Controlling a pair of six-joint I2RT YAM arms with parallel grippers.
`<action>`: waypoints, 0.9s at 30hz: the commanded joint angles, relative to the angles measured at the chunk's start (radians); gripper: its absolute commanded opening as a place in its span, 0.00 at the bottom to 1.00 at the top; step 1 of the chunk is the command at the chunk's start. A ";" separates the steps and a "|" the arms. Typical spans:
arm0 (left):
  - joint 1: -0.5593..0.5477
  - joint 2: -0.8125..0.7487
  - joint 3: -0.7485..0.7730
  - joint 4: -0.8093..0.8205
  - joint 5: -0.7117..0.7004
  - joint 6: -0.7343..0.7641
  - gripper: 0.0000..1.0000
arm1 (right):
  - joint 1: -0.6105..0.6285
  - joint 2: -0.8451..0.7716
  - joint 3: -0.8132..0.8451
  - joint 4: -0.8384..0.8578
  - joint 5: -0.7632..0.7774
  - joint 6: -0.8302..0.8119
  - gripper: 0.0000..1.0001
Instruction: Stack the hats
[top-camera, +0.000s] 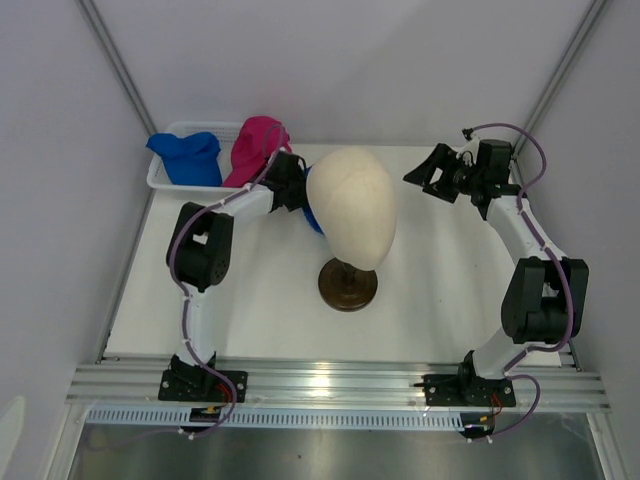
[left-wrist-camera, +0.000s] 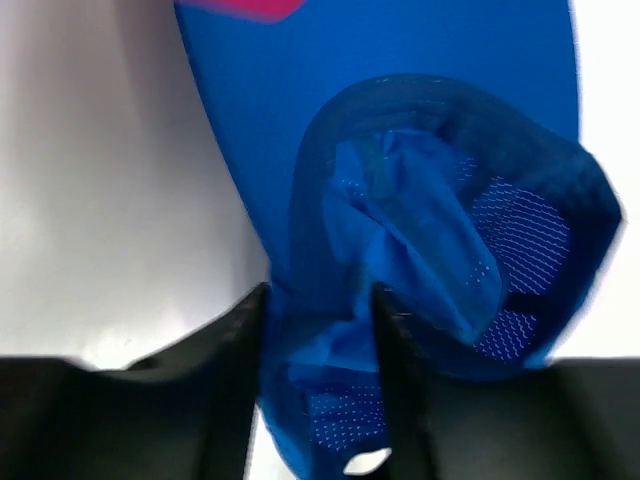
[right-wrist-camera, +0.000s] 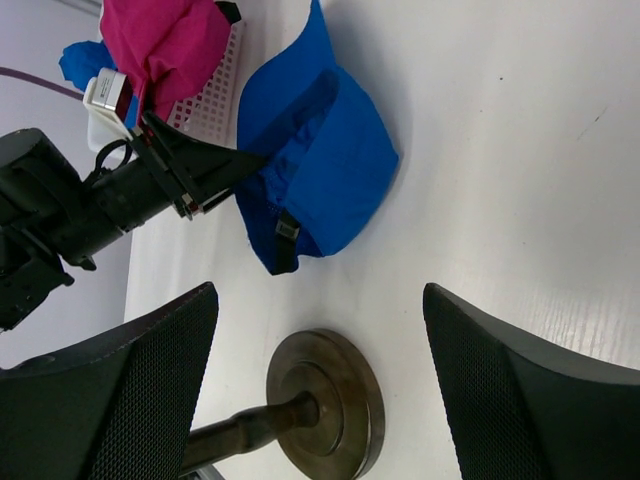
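Left wrist view looks straight down the left fingers (left-wrist-camera: 258, 315), which stand about half-closed astride the rumpled rim cloth of the loose blue cap (left-wrist-camera: 430, 230). Cloth fills the gap and touches both, but I cannot tell whether it is truly pinched. That thin rim is probably chosen because soft cloth folds flat between narrow fingers, where the broad crown would not. The right wrist view shows this cap lying on the table (top-camera: 440, 290) with its hollow side turned toward the left arm, just beside the white basket (right-wrist-camera: 218, 90) and well apart from the dark round base (top-camera: 348, 284) of the mannequin head (top-camera: 352, 205). From above, that head hides nearly all of it. The pink cap (top-camera: 255, 145) drapes over the basket's near corner, and the second blue cap (top-camera: 190, 158) sits inside it. Off to the side, the right fingers (top-camera: 432, 172) hover spread wide and hold nothing, likely kept back so the left arm has room to lift.
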 joint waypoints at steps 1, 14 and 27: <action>0.005 0.051 0.078 0.044 0.074 -0.006 0.45 | -0.003 0.019 0.058 0.011 -0.001 -0.005 0.86; 0.006 -0.152 0.032 0.293 0.027 0.382 0.01 | -0.035 0.058 0.271 -0.096 0.019 0.025 0.88; -0.005 -0.366 -0.009 0.659 0.184 1.261 0.01 | -0.078 0.038 0.475 0.040 -0.030 0.231 0.89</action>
